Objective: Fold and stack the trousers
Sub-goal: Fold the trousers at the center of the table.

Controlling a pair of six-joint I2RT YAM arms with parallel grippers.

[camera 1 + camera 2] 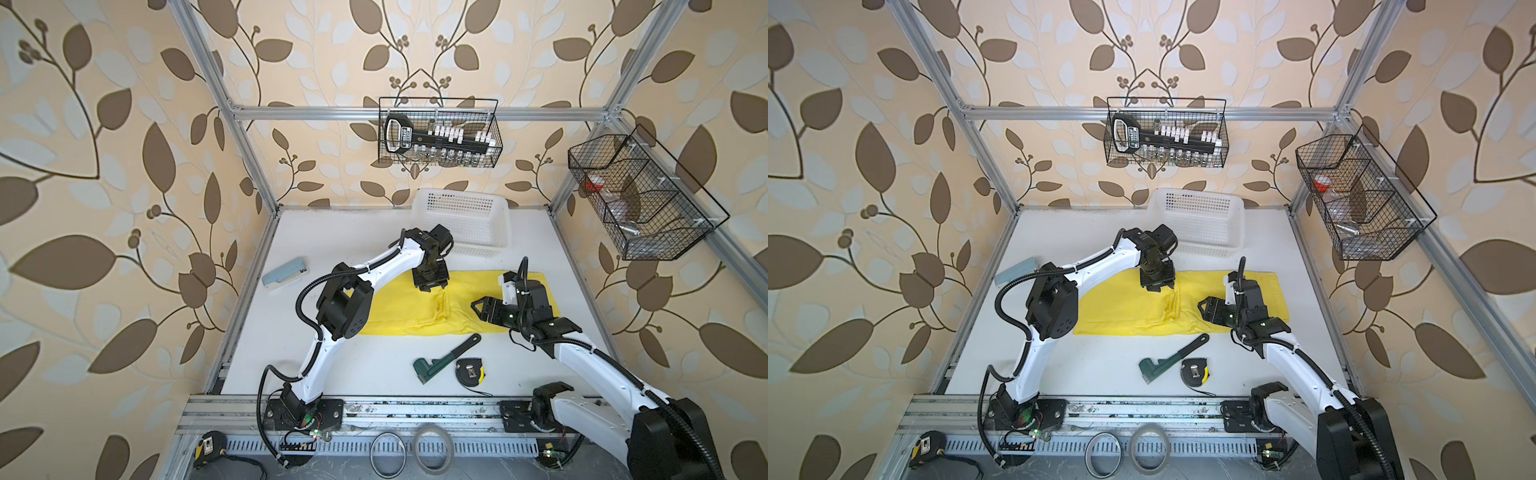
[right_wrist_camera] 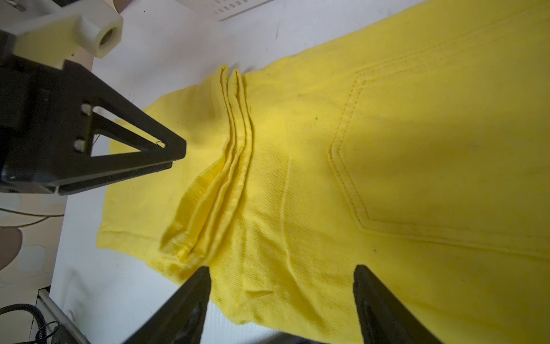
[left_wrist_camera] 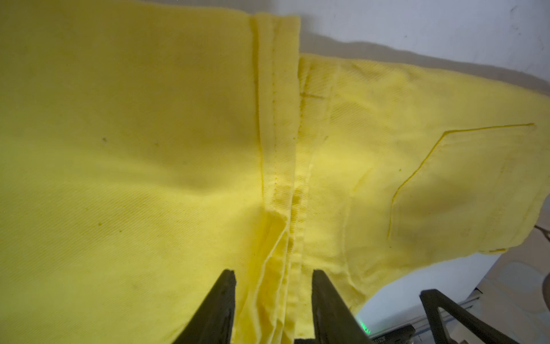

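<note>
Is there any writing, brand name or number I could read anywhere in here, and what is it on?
Nothing can be read clearly.
Label on the black tool holder in the wire basket: lettering, too blurred to read.
Small print on a black part in the left wrist view: cut off at the edge, unreadable.
No text shows on the trousers or the tape measure.

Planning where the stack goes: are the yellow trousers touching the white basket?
Apart. Both top views show a strip of bare table between the trousers and the basket.
</note>
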